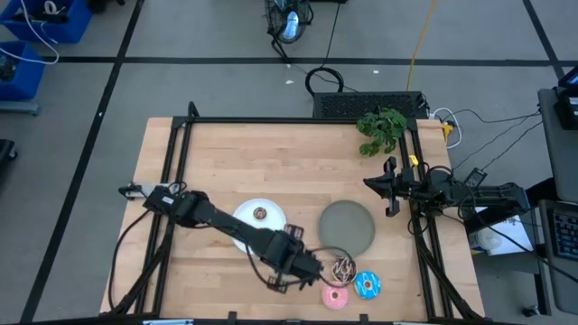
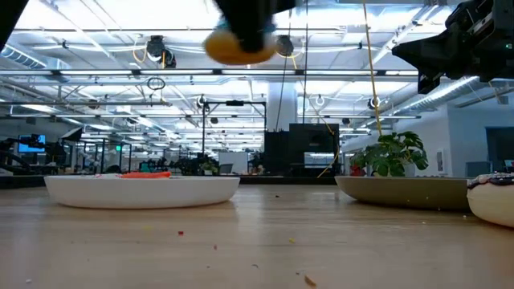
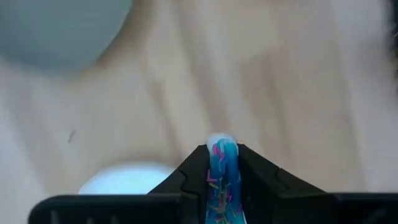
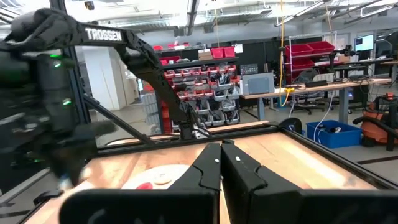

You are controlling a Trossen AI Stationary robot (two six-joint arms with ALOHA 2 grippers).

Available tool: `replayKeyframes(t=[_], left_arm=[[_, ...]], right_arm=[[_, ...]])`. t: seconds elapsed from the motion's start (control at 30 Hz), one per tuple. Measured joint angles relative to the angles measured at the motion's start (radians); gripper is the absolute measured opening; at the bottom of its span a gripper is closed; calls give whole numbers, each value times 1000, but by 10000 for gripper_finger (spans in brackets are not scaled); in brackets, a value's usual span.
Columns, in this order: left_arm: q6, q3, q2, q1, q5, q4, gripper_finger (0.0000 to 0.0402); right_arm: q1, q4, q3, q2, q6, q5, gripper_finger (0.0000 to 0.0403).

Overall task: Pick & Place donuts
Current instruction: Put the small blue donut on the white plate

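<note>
Table [image 1: 271,162]: pale wood, dark rails.

Grey plate [image 1: 347,226]: bare, right of centre.

White plate [image 1: 244,217]: holds a small brown donut [image 1: 260,214] and a red one.

Left gripper [image 1: 312,268]: raised near the front edge between the plates, fingers [image 3: 261,177] pinching a tiny blue sprinkled donut [image 3: 222,171] edge-on across its ring.

Right gripper [image 1: 390,188]: idle at the right rail, fingers pressed together.

Drizzled donut [image 1: 344,267], larger blue donut [image 1: 368,285], pink donut [image 1: 336,296]: clustered at the front edge.

Handling, by judgement: light, stiff toy rings, likely smooth; take hold across the rim.
</note>
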Motion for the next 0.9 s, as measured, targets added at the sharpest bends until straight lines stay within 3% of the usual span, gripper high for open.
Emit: replayKeyframes(t=[0.1,0.37,0.73,0.9], left_arm=[[-22,0,-19,21,-13,-65,72],[49,-2,-56,46,7,-38,72],[83,-5,-150,167,-3,-91,72],[95,-135,-208,235,14,-51,72]], right_arm=[[0,0,0,0,6,0,0],[0,0,0,1,6,0,0],[0,-1,0,7,6,-1,0],[0,-7,0,7,7,-1,0]])
